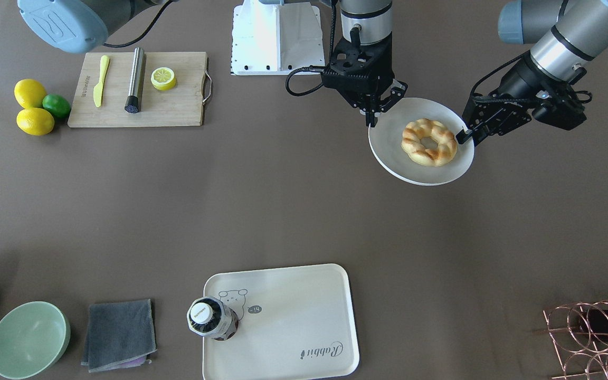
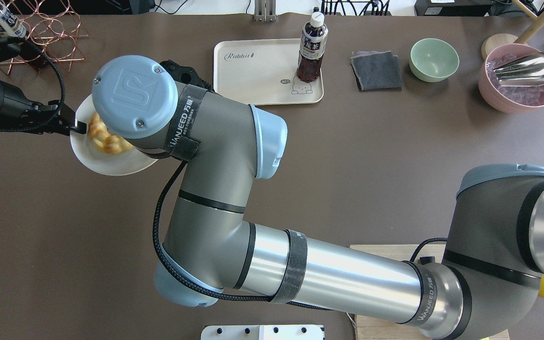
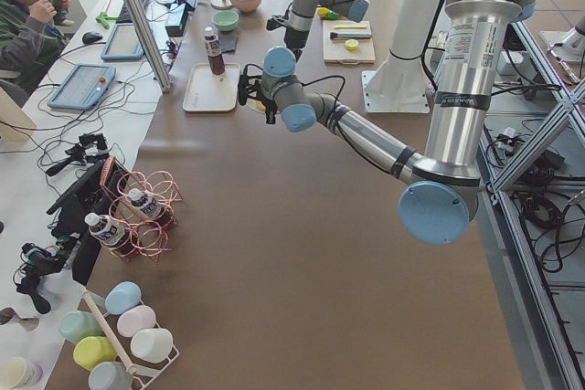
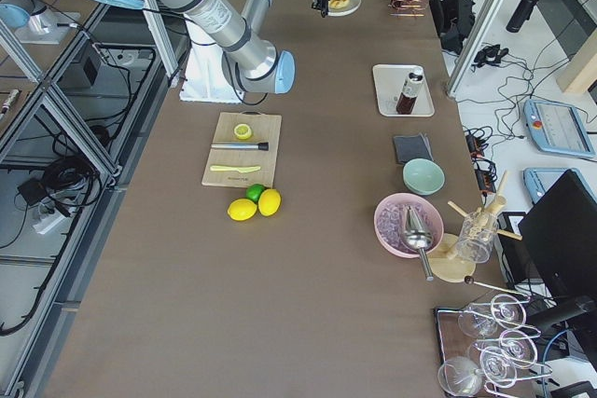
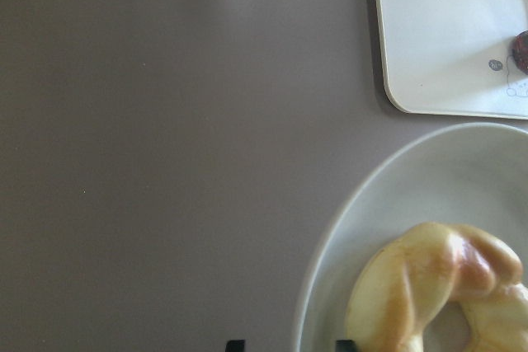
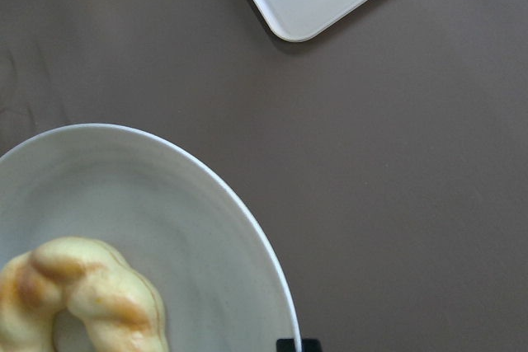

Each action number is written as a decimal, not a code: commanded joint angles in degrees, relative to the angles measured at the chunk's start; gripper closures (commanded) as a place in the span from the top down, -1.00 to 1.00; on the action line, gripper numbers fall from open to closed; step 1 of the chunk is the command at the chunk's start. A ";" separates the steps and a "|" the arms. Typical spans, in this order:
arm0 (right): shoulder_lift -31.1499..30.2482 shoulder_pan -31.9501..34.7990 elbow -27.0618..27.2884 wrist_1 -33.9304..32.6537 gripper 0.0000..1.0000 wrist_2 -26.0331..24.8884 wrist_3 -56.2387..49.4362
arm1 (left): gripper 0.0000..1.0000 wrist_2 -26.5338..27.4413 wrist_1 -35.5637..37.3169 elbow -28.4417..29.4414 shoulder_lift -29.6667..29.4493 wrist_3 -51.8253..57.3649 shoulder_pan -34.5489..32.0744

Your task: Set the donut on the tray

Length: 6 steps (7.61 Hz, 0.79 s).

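Across the tabletop [image 1: 283, 200] from the robot, cream tray [image 1: 304, 316] with a dark bottle [image 1: 211, 317] upright on its bear-drawing corner. Well apart from it, nearer the robot, round white plate [image 1: 388, 150] holding the donut [image 1: 429, 141]. Lying flat, hole upward, near-round with no clear long axis. Sitting between both grippers: right gripper [image 1: 373, 119] pinched closed on the plate's rim, left gripper [image 1: 462, 137] parted, straddling the opposite rim, just beside the donut.
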 commanded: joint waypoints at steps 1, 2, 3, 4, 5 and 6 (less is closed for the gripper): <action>-0.05 0.02 0.08 0.00 -1.00 -0.05 -0.09 | -1.00 -0.19 -0.35 -0.06 0.05 0.00 0.03; -0.23 0.02 0.26 0.00 -1.00 0.03 -0.09 | -1.00 -0.11 -0.35 -0.14 0.05 0.00 0.03; -0.40 0.02 0.44 0.00 -1.00 -0.05 -0.09 | -1.00 -0.10 -0.35 -0.23 0.05 -0.17 0.03; -0.49 0.10 0.61 0.09 -1.00 -0.05 -0.09 | -1.00 -0.10 -0.35 -0.06 0.05 -0.44 0.03; -0.49 0.28 0.96 0.26 -0.53 -0.05 -0.09 | -1.00 -0.28 -0.26 0.29 -0.04 -0.53 0.03; -1.19 0.98 2.53 0.09 0.98 0.03 -0.35 | -1.00 -0.28 -0.09 0.82 -0.04 -0.53 0.03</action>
